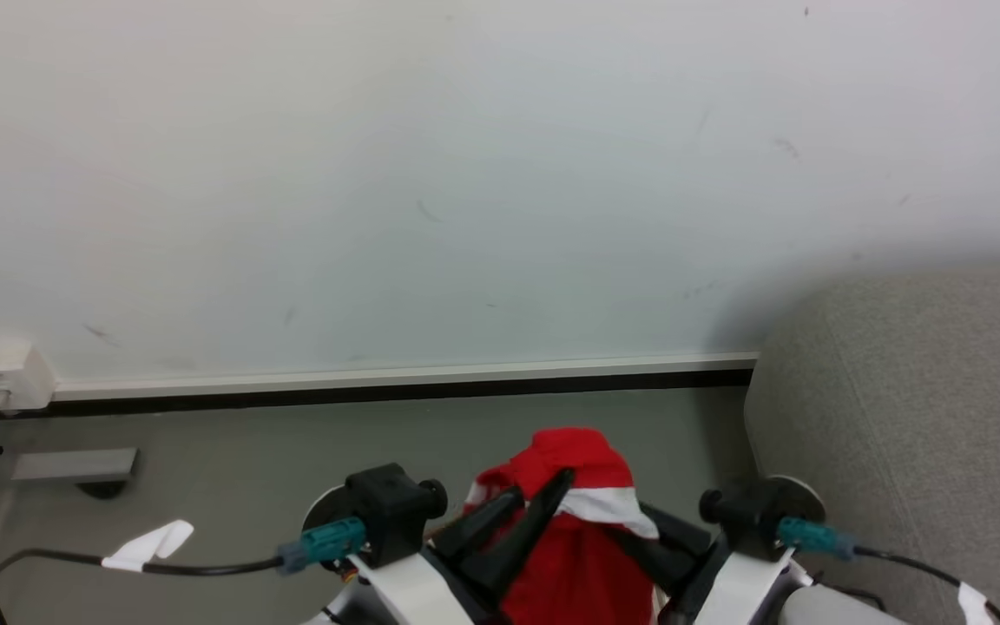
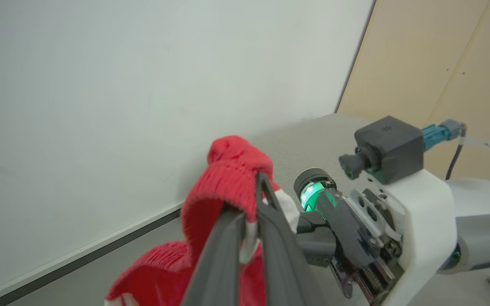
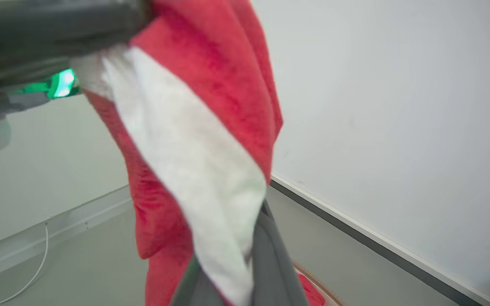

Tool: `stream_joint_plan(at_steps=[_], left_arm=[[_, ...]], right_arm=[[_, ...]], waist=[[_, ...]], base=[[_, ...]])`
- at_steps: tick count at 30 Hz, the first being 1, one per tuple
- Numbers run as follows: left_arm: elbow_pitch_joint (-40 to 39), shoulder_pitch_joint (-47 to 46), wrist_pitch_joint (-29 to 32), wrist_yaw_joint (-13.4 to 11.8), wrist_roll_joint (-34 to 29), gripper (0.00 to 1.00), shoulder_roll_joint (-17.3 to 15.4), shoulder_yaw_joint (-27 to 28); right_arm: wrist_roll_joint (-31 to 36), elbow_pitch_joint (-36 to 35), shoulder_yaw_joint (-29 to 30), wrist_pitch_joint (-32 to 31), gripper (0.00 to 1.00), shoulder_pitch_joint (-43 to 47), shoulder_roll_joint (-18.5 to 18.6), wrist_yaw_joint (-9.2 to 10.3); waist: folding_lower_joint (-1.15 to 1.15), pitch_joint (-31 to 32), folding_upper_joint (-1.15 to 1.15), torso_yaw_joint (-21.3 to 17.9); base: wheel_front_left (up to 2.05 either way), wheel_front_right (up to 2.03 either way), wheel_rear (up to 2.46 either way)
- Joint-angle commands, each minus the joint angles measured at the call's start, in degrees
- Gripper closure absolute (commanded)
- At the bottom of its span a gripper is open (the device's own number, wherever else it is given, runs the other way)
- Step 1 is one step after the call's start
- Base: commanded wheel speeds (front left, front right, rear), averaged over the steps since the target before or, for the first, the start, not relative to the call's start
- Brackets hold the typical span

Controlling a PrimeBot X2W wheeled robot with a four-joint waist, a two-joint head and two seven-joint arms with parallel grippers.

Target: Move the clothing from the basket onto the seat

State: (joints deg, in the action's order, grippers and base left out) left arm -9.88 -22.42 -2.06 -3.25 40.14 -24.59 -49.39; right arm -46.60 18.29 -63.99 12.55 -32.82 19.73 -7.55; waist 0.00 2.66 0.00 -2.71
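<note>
1. Left tool (image 2: pixel 246 194) is pinching the clothing (image 2: pixel 228 170), red knit bunched between its fingers.
2. Right tool (image 3: pixel 249 238) is clamped on the white panel.
3. In the head view the clothing hangs at 6 o'clock, with the seat (image 1: pixel 917 417) at 3 o'clock, not touching.

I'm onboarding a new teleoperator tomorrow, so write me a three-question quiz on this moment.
1. True or false: the clothing lies on the seat.
2. In the head view, the seat is on the robot's: A) left, B) right, C) both sides.
3. Fill in: the left gripper is shut on the ____.

Key: 1 false, it hangs from the grippers; 2 B; 3 clothing.
</note>
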Motion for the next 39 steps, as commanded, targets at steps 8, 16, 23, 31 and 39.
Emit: stream_joint_plan(at_steps=[8, 16, 23, 31, 39], left_arm=[[3.26, 1.51, -1.96, -1.24, -1.2, 0.0, 0.05, 0.0], [4.65, 1.76, -3.1, -1.01, -1.61, 0.0, 1.77, -1.28], [5.69, 1.1, -3.71, -0.54, -2.54, 0.0, 2.75, -2.38], [5.99, -0.3, -4.14, -0.4, -2.7, 0.0, 3.33, -2.78], [4.86, -3.94, -3.19, 0.26, -4.45, 0.0, 2.86, -2.72]], right_arm=[[-1.9, -0.94, 8.44, 2.12, 1.0, 0.56, 3.74, 0.12], [-0.01, -3.93, 15.45, 2.3, 1.0, 3.55, 6.95, 0.12], [2.47, -7.47, 21.57, 1.2, 1.0, 6.98, 8.48, 0.12], [3.41, -11.28, 27.82, -0.84, 1.0, 10.27, 7.81, 0.12], [7.51, -8.85, 39.98, -0.84, 1.0, 9.25, 3.33, 0.12]], waist=[[0.0, -0.91, 0.0, -4.19], [0.0, -1.98, 0.0, -9.5], [0.0, -3.34, 0.0, -15.25], [0.0, -5.15, 0.0, -19.0], [0.0, -11.39, 0.0, -17.71]], base=[[0.0, 0.0, 0.0], [0.0, 0.0, 0.0], [0.0, 0.0, 0.0], [0.0, 0.0, 0.0], [0.0, 0.0, 0.0]])
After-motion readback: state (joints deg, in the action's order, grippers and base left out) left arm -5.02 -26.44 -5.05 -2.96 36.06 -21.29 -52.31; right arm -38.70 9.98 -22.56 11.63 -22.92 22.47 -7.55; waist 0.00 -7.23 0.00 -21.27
